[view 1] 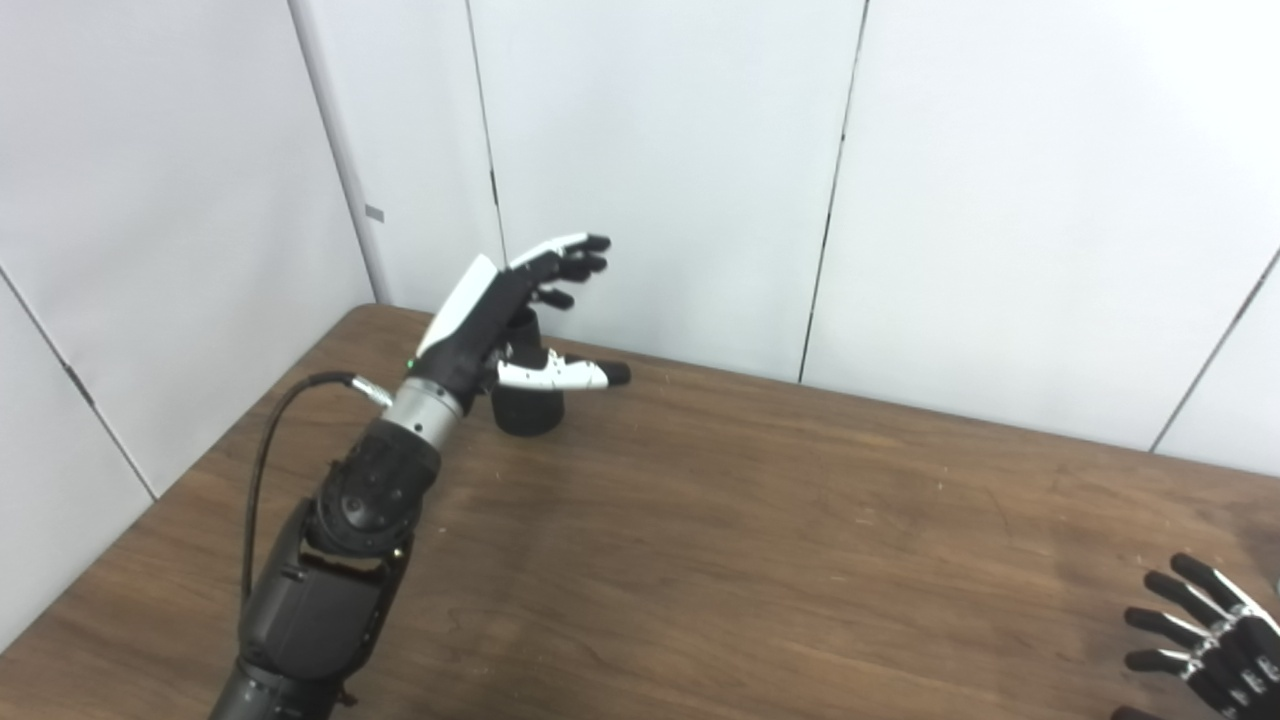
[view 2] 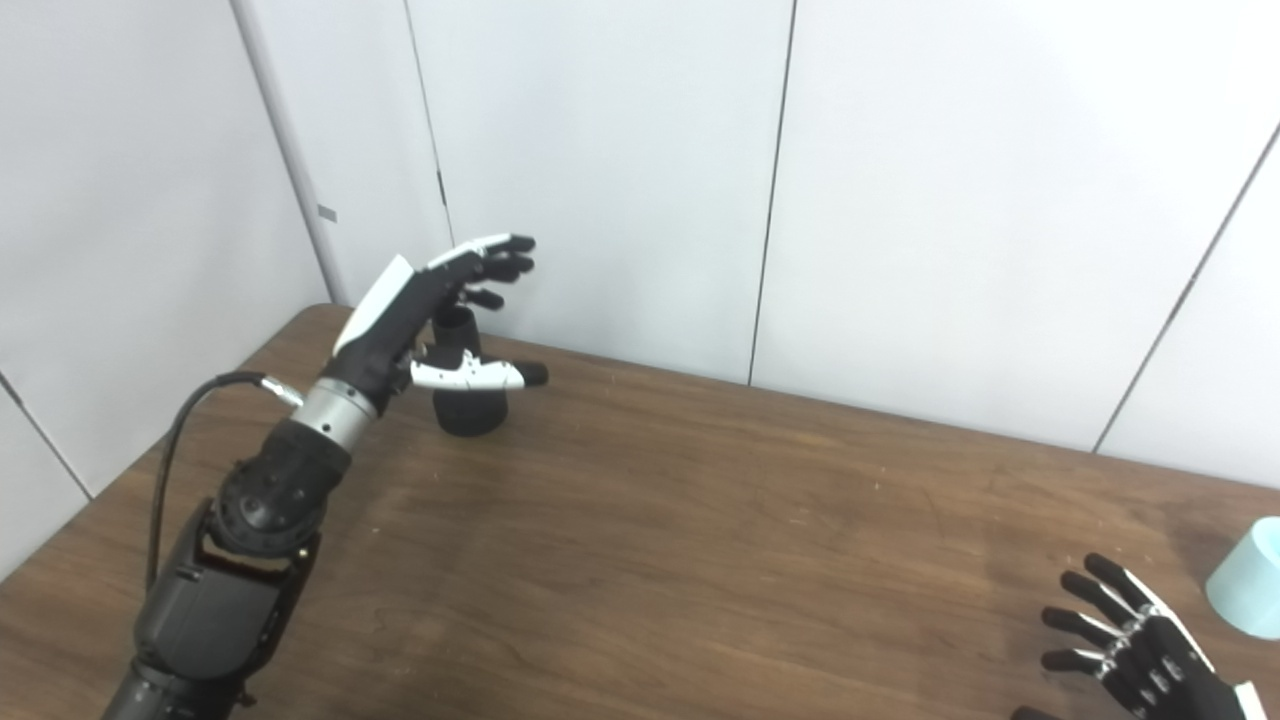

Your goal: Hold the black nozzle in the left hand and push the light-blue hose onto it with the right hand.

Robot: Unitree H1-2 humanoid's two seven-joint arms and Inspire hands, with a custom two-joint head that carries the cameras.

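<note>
The black nozzle (view 1: 526, 398) stands upright on the wooden table (view 1: 760, 520) near the far left corner, wide base down, narrow neck up. My left hand (view 1: 520, 305) hovers right beside it, open, with fingers spread above the neck and the thumb (view 1: 560, 375) crossing in front of the body. I cannot tell whether it touches the nozzle. The light-blue hose (view 2: 1248, 580) shows only in the right eye view, at the right edge of the table. My right hand (view 2: 1130, 645) rests low at the bottom right, open with fingers spread, just left of the hose and apart from it.
White wall panels (view 1: 650, 150) rise close behind the table's far edge and along its left side. A black cable (view 1: 262, 460) loops out from my left forearm. The table's left edge runs diagonally beside that arm.
</note>
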